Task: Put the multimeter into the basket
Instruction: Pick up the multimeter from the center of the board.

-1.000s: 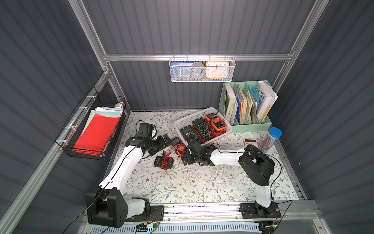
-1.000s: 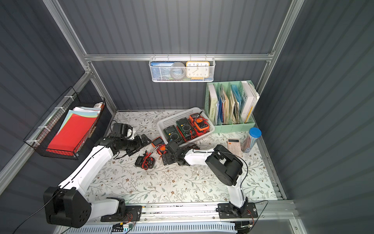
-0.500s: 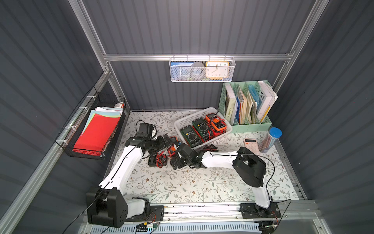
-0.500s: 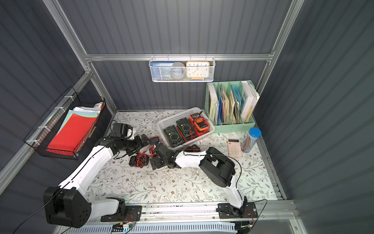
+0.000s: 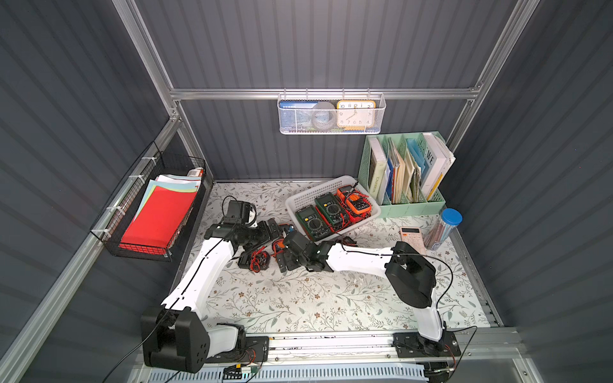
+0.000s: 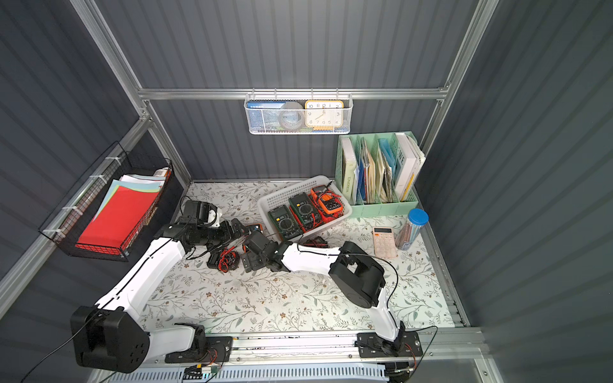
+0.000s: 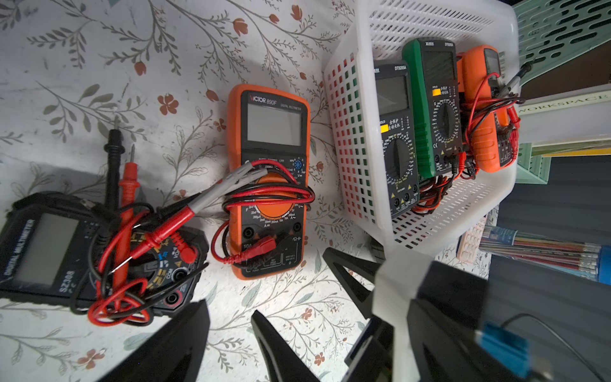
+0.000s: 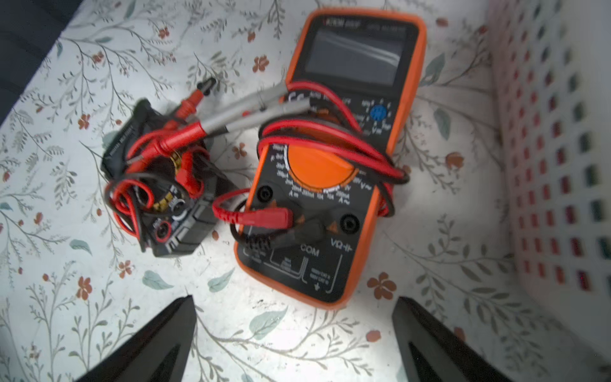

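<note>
An orange multimeter (image 8: 330, 165) wrapped in red and black leads lies flat on the table next to the white basket (image 7: 363, 109). A black multimeter (image 7: 66, 254) lies beside it, tangled in its own leads. My right gripper (image 8: 294, 299) is open wide just short of the orange multimeter's socket end and holds nothing. My left gripper (image 7: 229, 311) is open over bare table near both meters. In both top views the right gripper (image 5: 286, 262) hides most of the orange meter, and the black one (image 5: 253, 260) shows beside it. Three multimeters lie in the basket (image 5: 308, 195).
A green file holder (image 5: 404, 205) stands behind the basket. A calculator (image 5: 411, 235) and a pencil tube (image 5: 442, 228) sit at the right. A black wire basket with papers (image 5: 159, 215) hangs on the left wall, and a white mesh basket with a clock (image 5: 331, 112) hangs on the back wall.
My right arm has swung left, away from the basket's front, and now hangs over the two loose multimeters. The left arm has barely moved.
</note>
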